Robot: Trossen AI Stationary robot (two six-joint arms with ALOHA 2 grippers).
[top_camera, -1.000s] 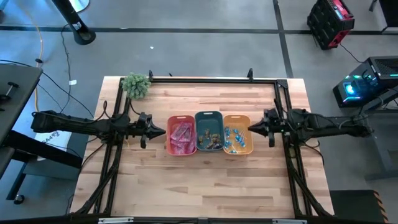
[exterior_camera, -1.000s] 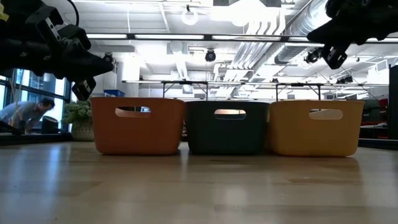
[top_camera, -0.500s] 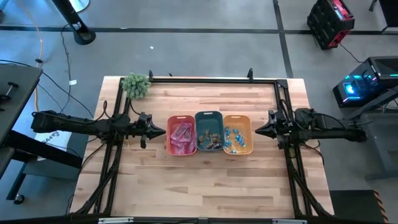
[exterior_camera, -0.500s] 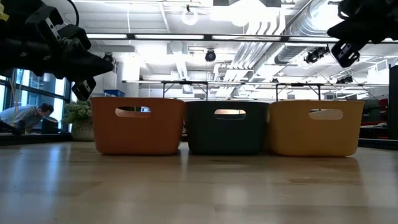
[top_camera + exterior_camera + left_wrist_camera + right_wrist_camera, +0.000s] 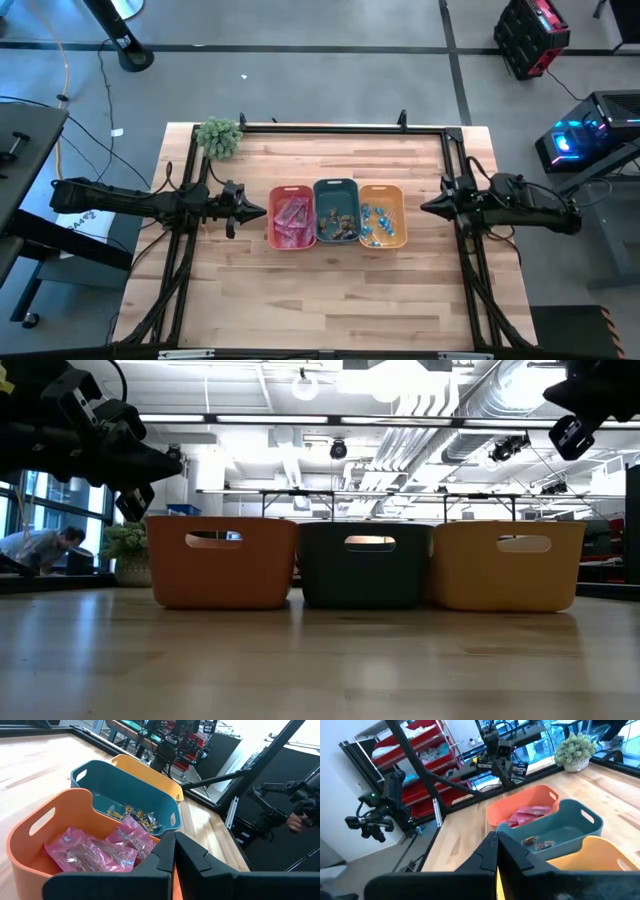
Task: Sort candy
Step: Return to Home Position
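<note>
1. High view shows the wooden table (image 5: 330,300) with wide bare wood on the near side of the bins and a narrower strip on the far side.
2. Three bins stand in one touching row between the jaws. The red bin (image 5: 222,575) is just ahead of the left gripper (image 5: 262,211), the teal bin (image 5: 365,575) is in the middle, and the orange bin (image 5: 505,575) is ahead of the right gripper (image 5: 424,208) with bare wood between. Both pairs of jaws are clenched on nothing.
3. To go home well, I judge each arm should draw straight back from the row with its tips above the rims. The left one has the least room, and a sideways swing could push the red bin.
4. Edges to mind are the plant (image 5: 219,136) behind the left jaws and the black frame rail (image 5: 330,127).
5. Candy looks sorted: pink packets (image 5: 95,852) in the red bin, brownish pieces (image 5: 135,815) in the teal one, blue lollipops (image 5: 377,222) in the orange one.
</note>
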